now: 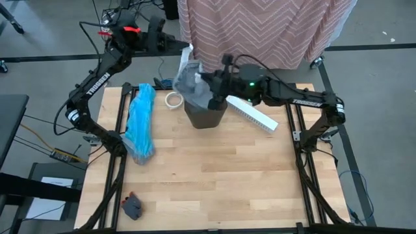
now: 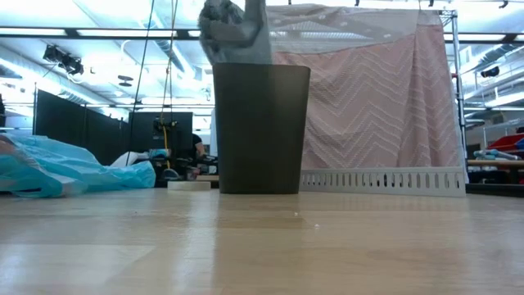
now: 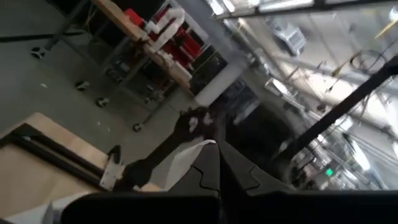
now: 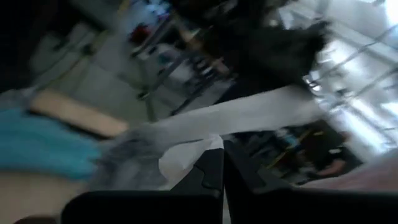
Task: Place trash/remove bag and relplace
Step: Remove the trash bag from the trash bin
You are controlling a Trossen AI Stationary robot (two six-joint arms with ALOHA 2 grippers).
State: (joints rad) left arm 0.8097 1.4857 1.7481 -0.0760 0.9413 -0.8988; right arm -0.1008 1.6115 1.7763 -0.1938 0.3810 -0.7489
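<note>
High view shows the right gripper point(image 1: 209, 83) poised over the rim of the dark grey plastic bin point(image 1: 205, 112), its fingers pinched shut on the thin, crinkly light grey plastic bag point(image 1: 190, 77), which bunches up out of the bin's mouth and stretches away from this gripper toward the left gripper point(image 1: 185, 47). That left gripper sits beyond the table's far edge, closed on a pale loop of the same bag, so the plastic spans between the two tools. Its wrist view shows its fingers pressed together with white plastic point(image 3: 186, 158) caught at their tips; the right wrist view likewise shows closed fingers on a pale strip of bag point(image 4: 242, 115). From table height, the grey bag point(image 2: 233, 31) rises above the bin point(image 2: 260, 127). A translucent turquoise-blue plastic bag point(image 1: 140, 121) lies crumpled on the light wooden table point(image 1: 214, 175), well to the left of the right gripper. A white tape ring point(image 1: 173, 99) rests between that bag and the bin, and a long white slotted box point(image 1: 252, 113) lies just below the right arm.
</note>
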